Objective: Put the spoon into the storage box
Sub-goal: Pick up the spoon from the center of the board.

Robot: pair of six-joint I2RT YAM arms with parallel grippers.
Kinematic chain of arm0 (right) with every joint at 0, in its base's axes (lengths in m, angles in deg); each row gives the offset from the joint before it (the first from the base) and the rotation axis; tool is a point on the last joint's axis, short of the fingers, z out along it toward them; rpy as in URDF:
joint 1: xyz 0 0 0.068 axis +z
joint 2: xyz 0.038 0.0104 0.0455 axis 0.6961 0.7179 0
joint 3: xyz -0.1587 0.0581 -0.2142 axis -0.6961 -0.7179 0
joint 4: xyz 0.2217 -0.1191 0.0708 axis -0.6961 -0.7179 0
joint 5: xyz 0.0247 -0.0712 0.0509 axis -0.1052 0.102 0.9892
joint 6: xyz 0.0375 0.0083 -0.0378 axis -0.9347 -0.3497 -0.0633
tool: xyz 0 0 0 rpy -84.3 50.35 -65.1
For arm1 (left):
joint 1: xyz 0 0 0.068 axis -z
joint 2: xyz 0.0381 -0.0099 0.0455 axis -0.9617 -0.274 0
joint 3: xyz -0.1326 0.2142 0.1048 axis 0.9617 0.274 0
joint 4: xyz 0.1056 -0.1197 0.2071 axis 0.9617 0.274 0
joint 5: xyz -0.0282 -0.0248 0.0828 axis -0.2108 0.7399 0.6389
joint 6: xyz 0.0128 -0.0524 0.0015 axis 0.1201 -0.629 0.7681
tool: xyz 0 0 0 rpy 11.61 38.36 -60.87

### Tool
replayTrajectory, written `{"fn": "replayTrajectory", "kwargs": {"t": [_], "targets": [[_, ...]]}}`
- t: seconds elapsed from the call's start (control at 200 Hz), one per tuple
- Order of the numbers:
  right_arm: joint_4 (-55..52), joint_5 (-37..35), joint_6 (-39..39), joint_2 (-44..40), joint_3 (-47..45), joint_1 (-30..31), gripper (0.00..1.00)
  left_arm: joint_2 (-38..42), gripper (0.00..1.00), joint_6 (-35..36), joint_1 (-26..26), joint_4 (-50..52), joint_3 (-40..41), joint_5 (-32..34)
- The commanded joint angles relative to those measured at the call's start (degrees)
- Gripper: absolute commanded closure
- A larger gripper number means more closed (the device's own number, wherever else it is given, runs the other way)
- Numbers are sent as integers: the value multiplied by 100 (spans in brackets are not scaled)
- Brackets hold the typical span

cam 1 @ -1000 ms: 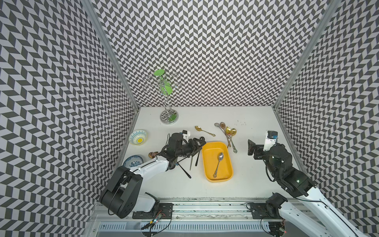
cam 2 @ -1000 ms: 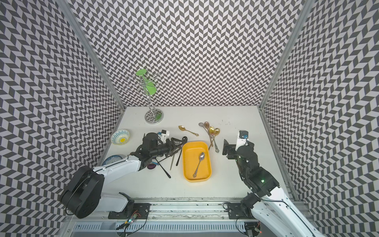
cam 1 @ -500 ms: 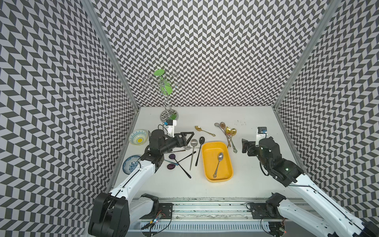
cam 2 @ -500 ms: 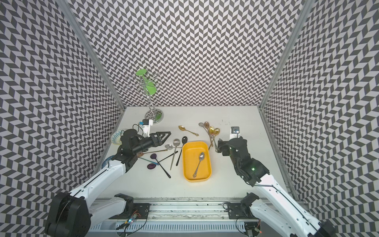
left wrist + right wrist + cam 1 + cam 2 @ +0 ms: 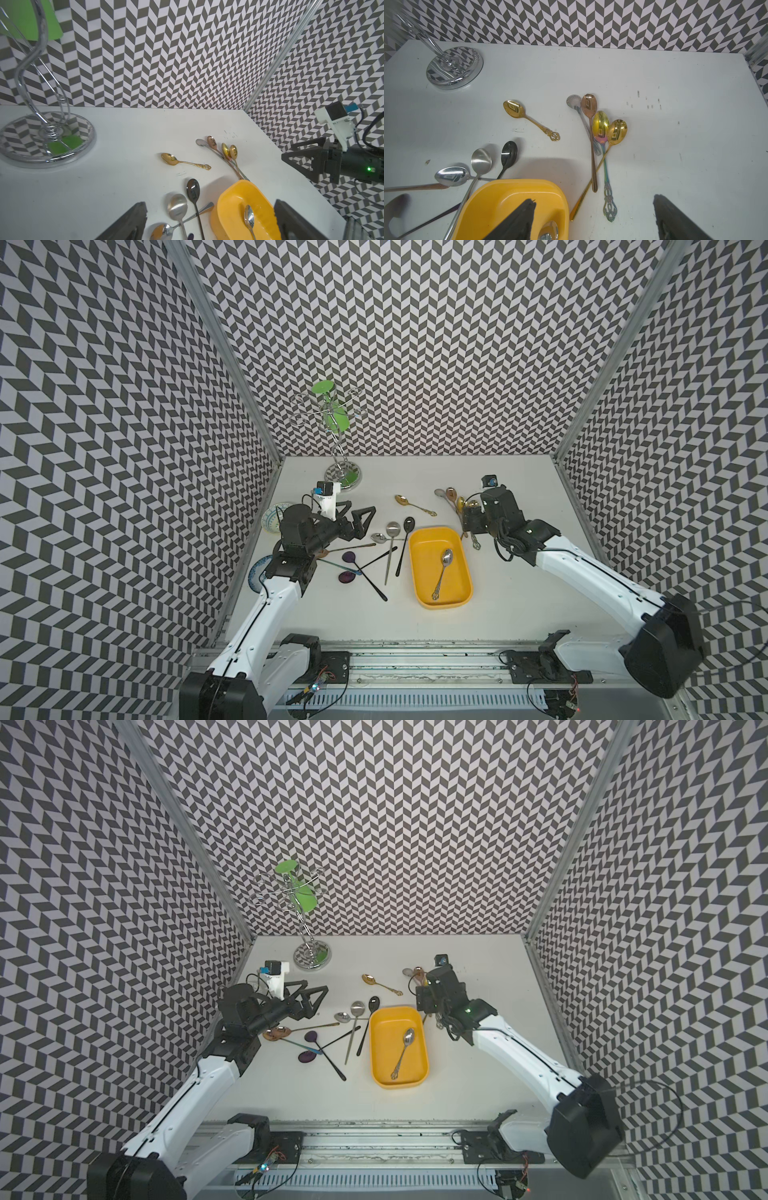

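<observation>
left claw (image 5: 358,510) spread wide, held near level, right claw (image 5: 593,198) apart, pitched down over spoon cluster (image 5: 600,128)

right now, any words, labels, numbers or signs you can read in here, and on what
None readable anywhere in these views.
Blue tag on the right arm's camera: too small to read.
Gold spoon: marks in its bowl look like reflections, not letters.
Yellow storage box: plain, no label seen.

White table (image 5: 519,610), yellow storage box (image 5: 424,566) on it, dark and silver spoons (image 5: 392,527) beside the box, gold spoons (image 5: 401,500) and chrome stand (image 5: 343,477) behind it.
</observation>
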Motion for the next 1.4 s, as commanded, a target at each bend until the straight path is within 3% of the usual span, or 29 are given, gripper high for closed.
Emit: {"fn": "replayTrajectory", "kwargs": {"t": [0.0, 0.29, 0.676, 0.896, 1.392], "targets": [[139, 112, -36, 618, 459, -68, 13, 121, 0, 687, -82, 336, -303, 417], [-406, 498, 94, 2381, 1801, -356, 23, 226, 0, 1297, -97, 522, -337, 1196], [-962, 786, 252, 4074, 3159, -712, 43, 205, 0, 1126, -117, 412, -245, 1169], [-1124, 785, 273, 4419, 3404, -751, 53, 194, 0, 1130, -126, 389, -226, 1148], [-1022, 822, 234, 4202, 2627, -745, 65, 182, 0, 1044, -167, 371, -212, 1094]]}}
